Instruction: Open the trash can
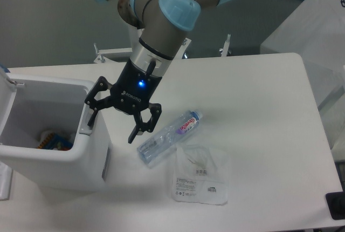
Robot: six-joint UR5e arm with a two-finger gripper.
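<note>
Gripper [111,121] spread wide, nothing held, pointing down. Left finger [91,114] right on the grey push tab [84,125] at the middle of the right rim of the trash can [51,156], right finger hanging in open air just beside the plastic bottle [170,137]. Blue light glowing on the gripper body.

Trash can at the left edge of the table [259,113], lid already up and mostly out of frame, just a sliver of it showing at the far left. Inside plainly visible, with some colourful rubbish [51,139] at the bottom. So the job looks basically done.

Possible trouble from here, just guessing: pulling away sideways instead of straight up could snag the left finger on the bin rim and drag or tip the whole thing. Swinging right could clip the bottle, and being round and lying on its side, easy to send rolling. Also can't tell whether the lid latches open, so might drop shut again once the tab is let go.

Further out: clear plastic bag [200,177] with a printed label lying flat just beside the bottle, toward the near edge. Smooth white tabletop, fairly glossy. Beyond that, grey floor, some metal brackets at the table's far edge, another white surface top right.
</note>
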